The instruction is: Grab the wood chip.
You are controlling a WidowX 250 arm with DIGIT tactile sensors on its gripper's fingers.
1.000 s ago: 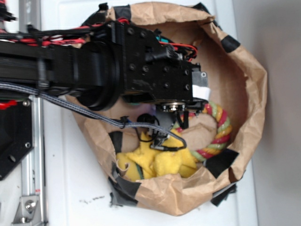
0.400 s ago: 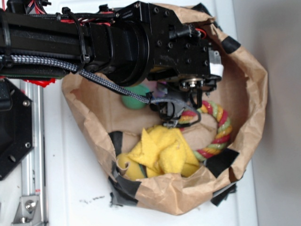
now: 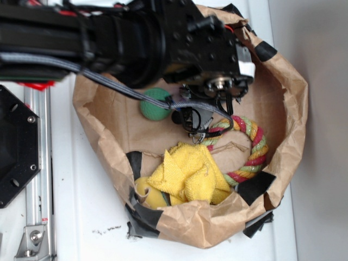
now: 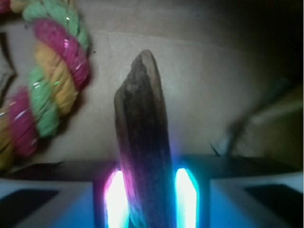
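Chip (image 4: 142, 142) sits clamped between my pincer's (image 4: 145, 199) two glowing pads at the wrist frame's bottom centre, its tip pointing up, the rope ring (image 4: 42, 80) at upper left.

Wood chip (image 4: 142, 142) lower end cut off by wrist frame bottom; in exterior view, arm hides it. Rope ring (image 4: 42, 80) cropped left.

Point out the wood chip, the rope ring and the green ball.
wood chip (image 4: 142, 137): wrist view, middle of its dark face, above the pincer's glowing pads.
rope ring (image 3: 258, 148): exterior view, on its right-hand curve.
green ball (image 3: 154, 106): exterior view, visible part below the arm.
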